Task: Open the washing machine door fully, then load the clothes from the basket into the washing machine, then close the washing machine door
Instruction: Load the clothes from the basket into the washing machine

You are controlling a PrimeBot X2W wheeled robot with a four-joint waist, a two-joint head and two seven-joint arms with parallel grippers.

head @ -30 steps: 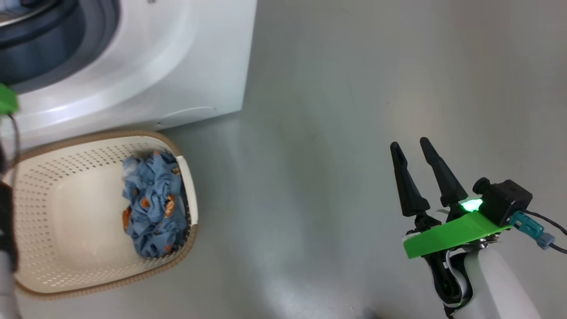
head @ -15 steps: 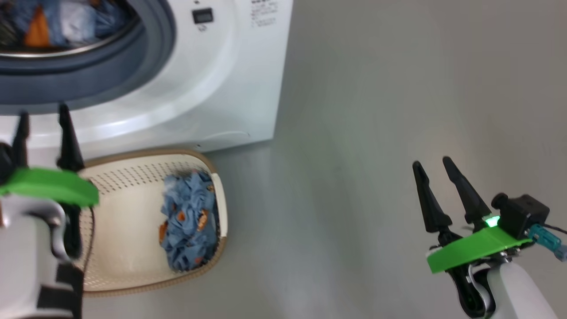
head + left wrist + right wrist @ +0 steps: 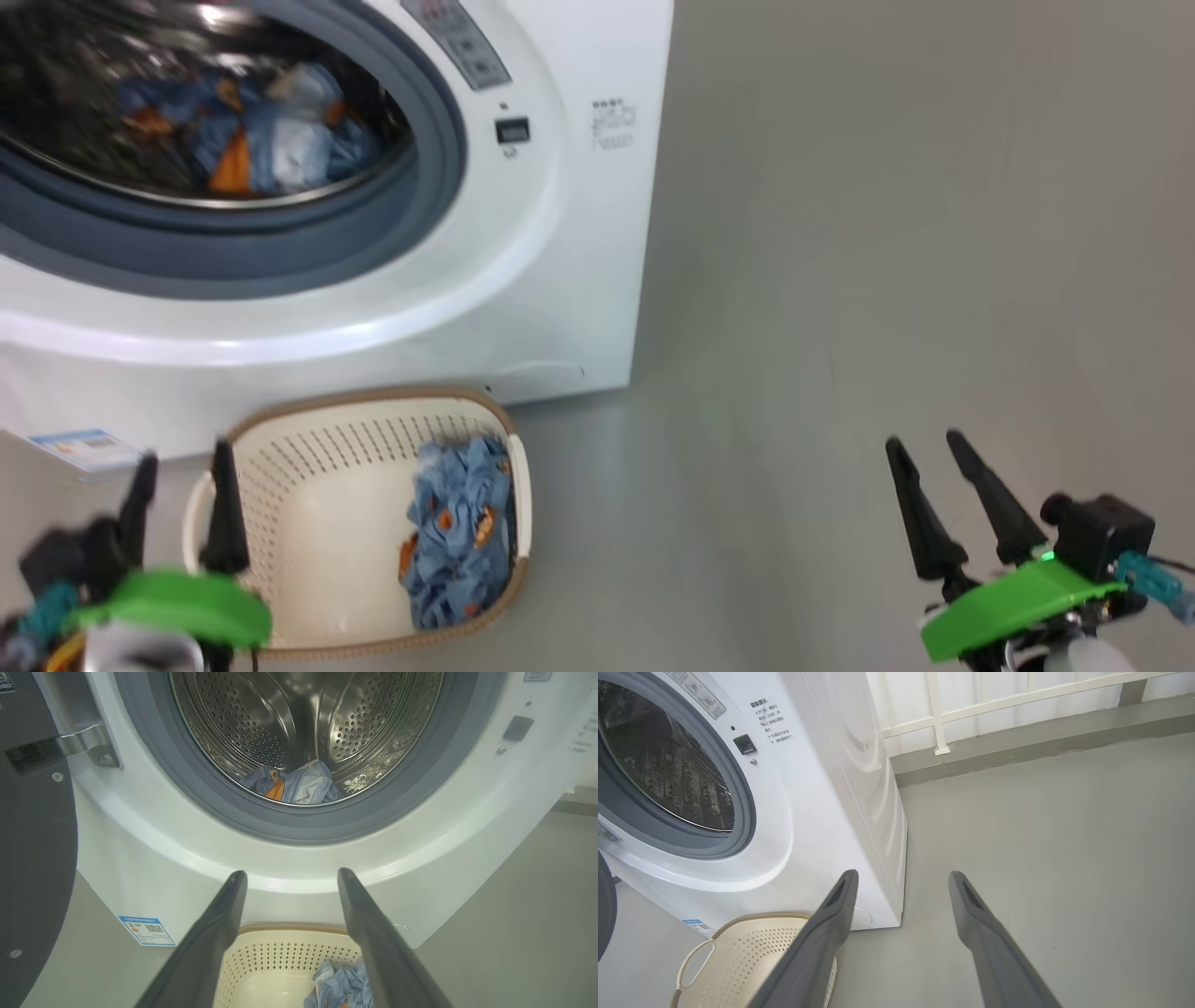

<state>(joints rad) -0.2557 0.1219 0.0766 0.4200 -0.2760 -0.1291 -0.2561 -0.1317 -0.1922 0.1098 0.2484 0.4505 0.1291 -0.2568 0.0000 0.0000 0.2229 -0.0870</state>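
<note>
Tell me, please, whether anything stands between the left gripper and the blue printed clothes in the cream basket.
Nothing visible does: the open left gripper hangs by the cream perforated basket; the blue printed clothes lie uncovered at its right wall.

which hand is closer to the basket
Left. The left hand hovers at the basket's left end; the right hand is well off to the basket's right, over the floor.

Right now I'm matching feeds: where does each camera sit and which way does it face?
Head: from the head, looking down at washing machine, basket, floor; left claw and right claw at bottom corners.
Left wrist: along its fingers, into the open drum.
Right wrist: along its fingers, at the washing machine's side and floor.
Shared: all three show the basket.
</note>
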